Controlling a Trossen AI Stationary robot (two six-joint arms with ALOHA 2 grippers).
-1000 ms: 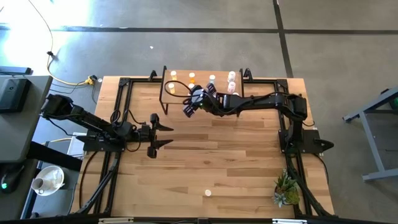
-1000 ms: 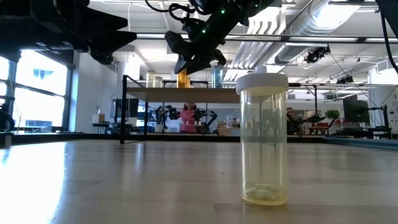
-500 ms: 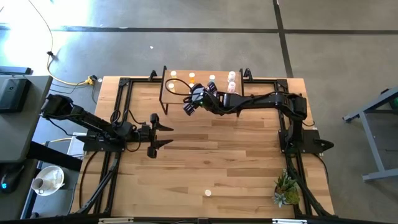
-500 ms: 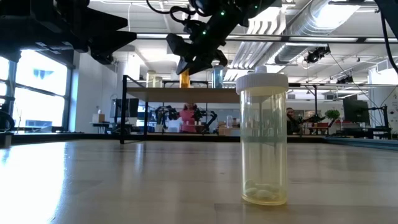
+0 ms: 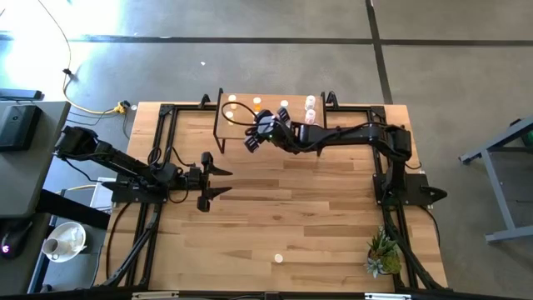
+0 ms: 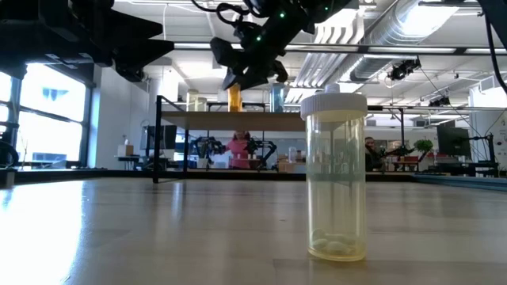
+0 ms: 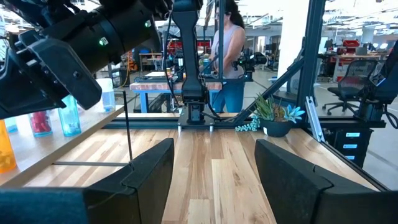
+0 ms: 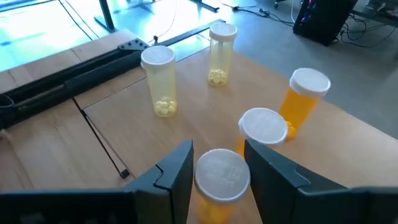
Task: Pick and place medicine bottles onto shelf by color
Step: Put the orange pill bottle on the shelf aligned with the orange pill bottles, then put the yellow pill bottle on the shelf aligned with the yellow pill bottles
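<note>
The shelf [image 5: 241,125] stands at the table's far middle. Yellowish bottles [image 8: 158,81] and orange bottles [image 8: 303,99] stand upright on it, with pale ones [image 5: 311,107] at its right end. My right gripper [image 5: 252,139] reaches in from the right, above the shelf's near left part, shut on an orange bottle [image 8: 214,208]. One yellowish bottle [image 6: 335,174] stands alone on the table near its front edge [image 5: 279,259]. At the table's left, my left gripper [image 5: 218,181] waits open, its fingers level over bare wood [image 7: 214,180]. My right gripper pinches the orange bottle between its two fingers [image 8: 177,168] at its upper end, on either side of the white cap [image 8: 222,175]. The fingers slant down from the table's right side. The bottle hangs upright [image 6: 234,99]; whether its base touches the shelf board, I cannot tell.
A small potted plant [image 5: 383,254] sits at the near right corner. Black frame rails [image 5: 162,158] run along the table's left and right sides. A person stands in the room beyond the table [image 7: 227,56].
</note>
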